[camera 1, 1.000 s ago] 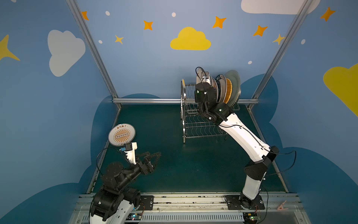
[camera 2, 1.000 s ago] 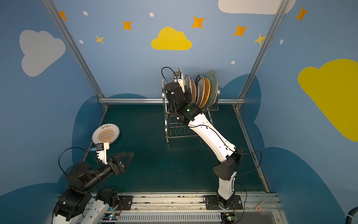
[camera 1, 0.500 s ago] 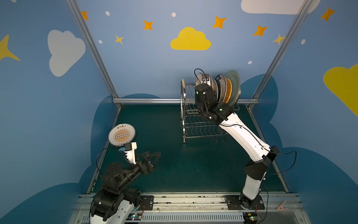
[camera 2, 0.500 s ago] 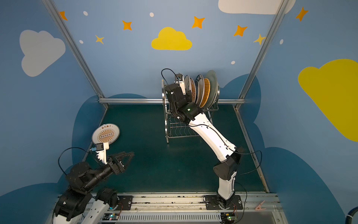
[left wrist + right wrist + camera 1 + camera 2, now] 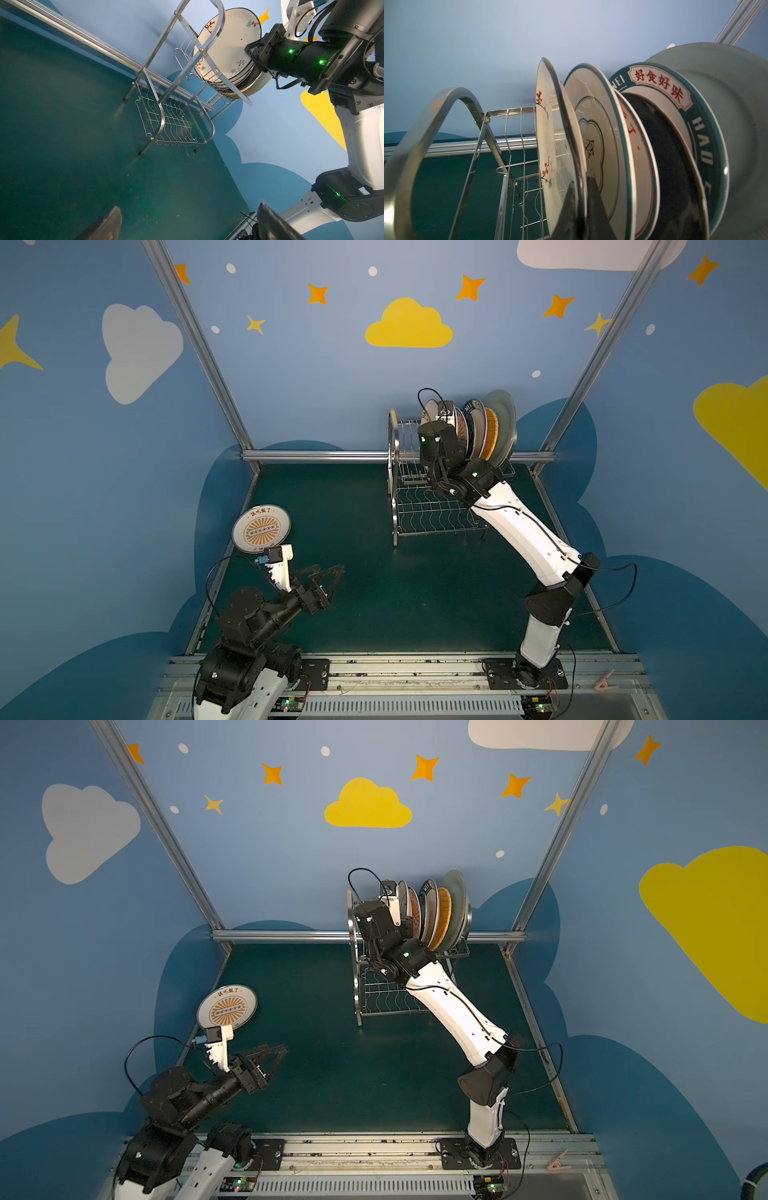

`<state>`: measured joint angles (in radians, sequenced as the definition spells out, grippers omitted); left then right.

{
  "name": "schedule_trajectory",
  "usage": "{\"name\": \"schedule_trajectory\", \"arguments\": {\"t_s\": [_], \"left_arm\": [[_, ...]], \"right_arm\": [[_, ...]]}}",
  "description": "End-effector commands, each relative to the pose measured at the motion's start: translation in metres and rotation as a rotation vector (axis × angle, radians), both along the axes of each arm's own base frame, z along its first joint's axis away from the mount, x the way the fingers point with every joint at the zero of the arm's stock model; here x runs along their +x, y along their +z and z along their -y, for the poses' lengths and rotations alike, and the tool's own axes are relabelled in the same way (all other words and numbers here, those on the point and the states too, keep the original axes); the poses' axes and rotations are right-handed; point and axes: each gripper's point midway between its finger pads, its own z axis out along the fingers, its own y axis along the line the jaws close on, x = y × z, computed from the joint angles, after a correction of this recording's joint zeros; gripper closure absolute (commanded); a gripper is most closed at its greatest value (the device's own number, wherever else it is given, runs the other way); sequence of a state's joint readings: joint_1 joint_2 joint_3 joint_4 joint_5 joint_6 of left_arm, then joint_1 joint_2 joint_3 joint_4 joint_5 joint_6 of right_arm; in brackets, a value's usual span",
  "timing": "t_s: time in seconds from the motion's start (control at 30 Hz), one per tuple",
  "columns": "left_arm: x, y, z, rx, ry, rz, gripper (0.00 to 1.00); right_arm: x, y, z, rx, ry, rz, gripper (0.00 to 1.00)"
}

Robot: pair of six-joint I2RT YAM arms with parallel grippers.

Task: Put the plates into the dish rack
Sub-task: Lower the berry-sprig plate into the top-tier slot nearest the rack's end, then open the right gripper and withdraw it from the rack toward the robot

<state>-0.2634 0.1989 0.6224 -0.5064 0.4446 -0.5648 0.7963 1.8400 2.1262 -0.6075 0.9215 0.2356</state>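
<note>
Green mat [image 5: 374,593], blue star walls.
Top views: right gripper tilted and lowered slightly since a second ago. Right arm [image 5: 519,526] up at dish rack [image 5: 391,472] upper tier, cream floral plate [image 5: 429,414] at open end of plate row [image 5: 490,427]. Left gripper [image 5: 333,585] wide, empty, low over mat. Sunburst plate [image 5: 262,527] on mat by left wall, well apart from rack.
Left wrist: floral plate upright in tier.
Right wrist: right gripper [image 5: 581,187] clamped tight on floral rim, cloud-emblem plate [image 5: 593,135] just beside.
Likely seated; release next, then last plate.

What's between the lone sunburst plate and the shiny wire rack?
Nothing but bare green mat separates the sunburst plate from the rack, as both top views show.
</note>
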Motion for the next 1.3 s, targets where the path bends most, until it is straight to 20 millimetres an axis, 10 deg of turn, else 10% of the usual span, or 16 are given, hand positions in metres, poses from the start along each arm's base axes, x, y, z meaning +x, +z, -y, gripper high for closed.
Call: {"name": "schedule_trajectory", "arguments": {"t_s": [0.0, 0.9, 1.27], "left_arm": [[-0.001, 0.001, 0.001, -0.004, -0.011, 0.018, 0.0], [0.004, -0.002, -0.004, -0.002, 0.025, 0.001, 0.0], [0.045, -0.055, -0.032, -0.015, 0.283, -0.279, 0.0]], "right_arm": [[-0.014, 0.029, 0.007, 0.068, 0.029, 0.037, 1.0], [-0.03, 0.047, 0.005, 0.11, 0.11, 0.041, 0.56], [-0.078, 0.084, 0.004, 0.156, 0.281, 0.127, 0.2]]}}
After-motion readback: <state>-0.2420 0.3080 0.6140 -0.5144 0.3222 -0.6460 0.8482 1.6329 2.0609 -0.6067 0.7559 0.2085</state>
